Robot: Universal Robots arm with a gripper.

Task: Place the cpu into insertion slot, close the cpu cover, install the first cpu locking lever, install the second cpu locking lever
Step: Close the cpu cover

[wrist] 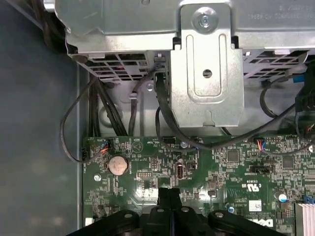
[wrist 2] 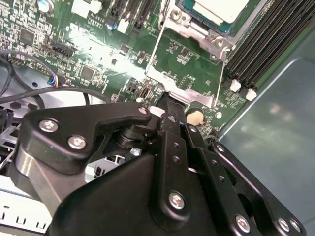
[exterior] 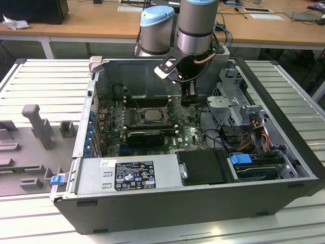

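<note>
- Where was the cpu (exterior: 151, 114) seen?
- It was seen lying flat in the insertion slot (exterior: 165, 116). The cpu cover (wrist 2: 197, 29) was still raised open beside it.
- How was the pincer (exterior: 189, 101) held?
- It was clenched, and nothing was caught in it. In the first wrist view its fingers (wrist: 164, 201) were pressed together. It was held low over the green board (exterior: 190, 133), just beside the slot, on the exterior view's right.
- What was all this kept in?
- It was kept in an open computer case (exterior: 152, 208), which was set on a ribbed table (exterior: 284, 81).
</note>
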